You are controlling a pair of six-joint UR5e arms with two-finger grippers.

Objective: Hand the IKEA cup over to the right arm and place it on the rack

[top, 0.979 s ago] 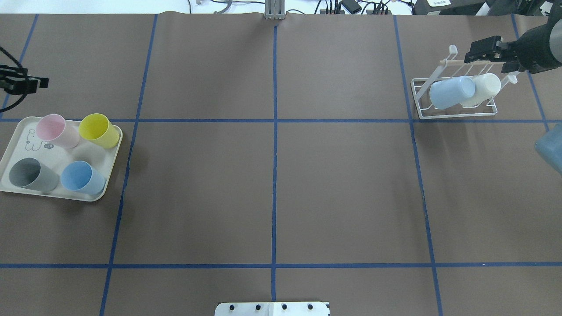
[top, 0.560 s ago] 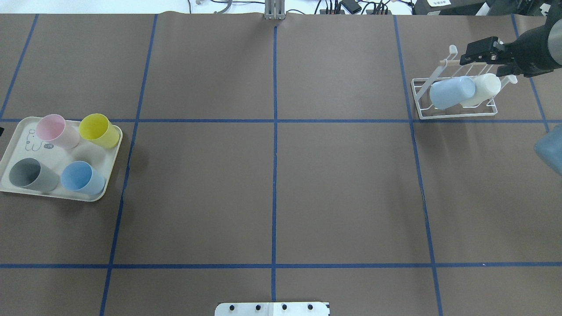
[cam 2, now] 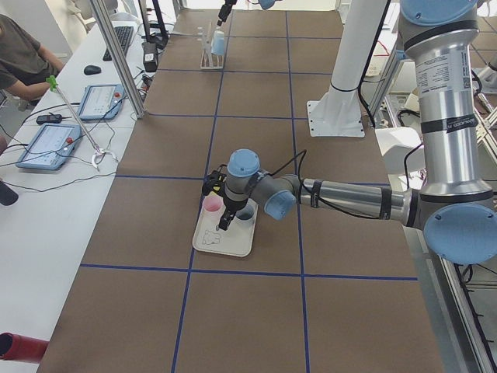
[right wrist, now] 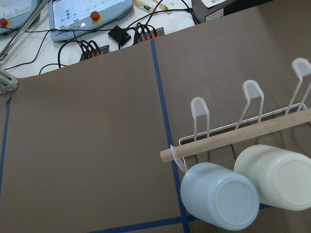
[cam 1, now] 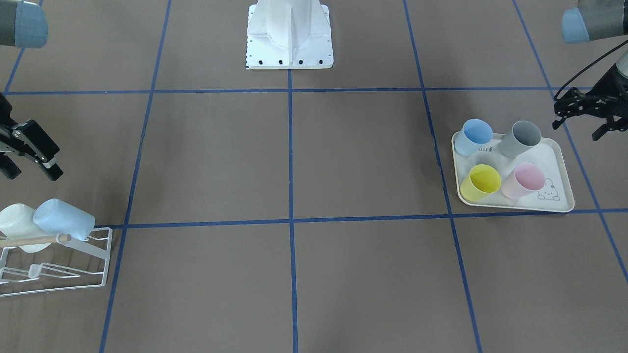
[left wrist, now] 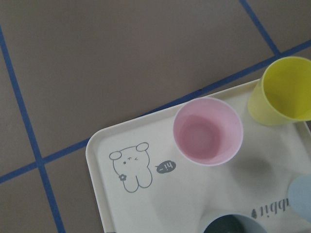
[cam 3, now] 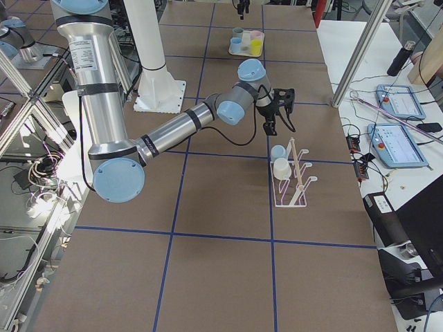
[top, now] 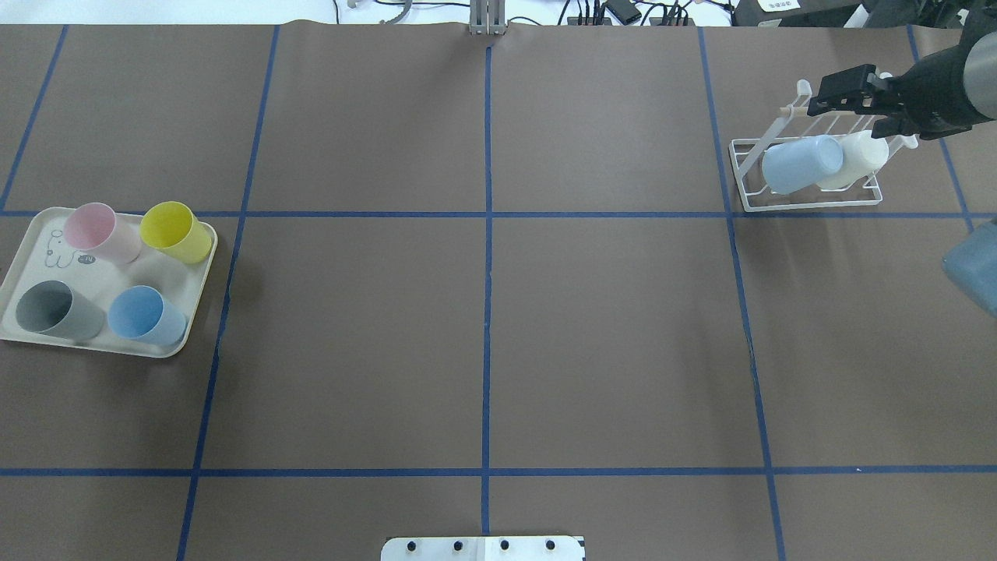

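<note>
Four IKEA cups stand on a cream tray (top: 204,284): pink (top: 100,231), yellow (top: 175,230), grey (top: 54,309) and blue (top: 144,314). My left gripper (cam 1: 581,125) hovers open and empty just off the tray's corner by the grey cup (cam 1: 525,138); it is outside the overhead view. Its wrist view looks down on the pink cup (left wrist: 208,131). The white wire rack (top: 810,206) holds a light-blue cup (top: 801,164) and a white cup (top: 857,156), upside down. My right gripper (top: 837,84) is open and empty above the rack's wooden rod (right wrist: 233,138).
The robot's white base plate (top: 483,548) sits at the table's near edge. Blue tape lines grid the brown table. Cables and teach pendants (right wrist: 92,9) lie beyond the far edge. A person sits at the side bench (cam 2: 19,58).
My left gripper has slid out of the overhead view at the left edge. My right gripper has barely moved over the rack. No cup has moved.
</note>
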